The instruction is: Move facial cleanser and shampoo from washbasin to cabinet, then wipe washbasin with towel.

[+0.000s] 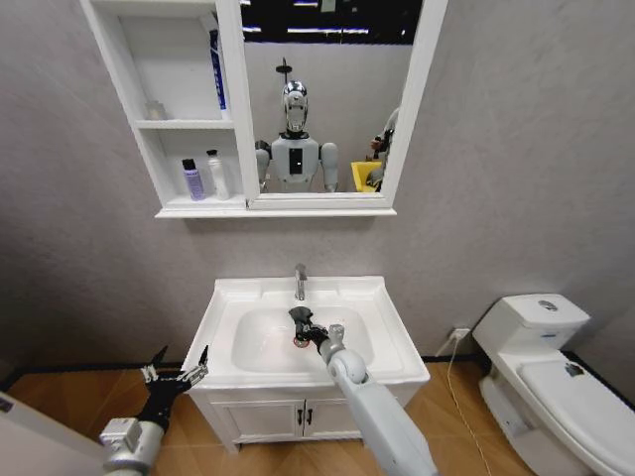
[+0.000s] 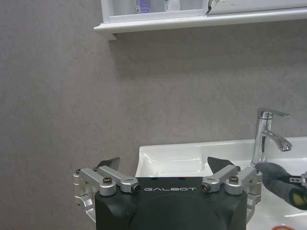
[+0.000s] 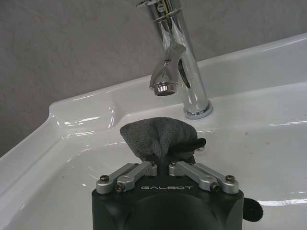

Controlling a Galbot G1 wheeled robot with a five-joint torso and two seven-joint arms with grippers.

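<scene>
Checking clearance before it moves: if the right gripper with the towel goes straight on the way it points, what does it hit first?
Probably the tap: the right gripper, shut on the towel, points at its base inside the washbasin.

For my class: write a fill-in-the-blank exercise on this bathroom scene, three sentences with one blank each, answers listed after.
1. The right gripper is shut on the ____.
2. It holds it inside the washbasin, below the chrome ____.
3. The left gripper, left of the washbasin, is ____, holding nothing.

Missing words: towel; tap; open
</scene>
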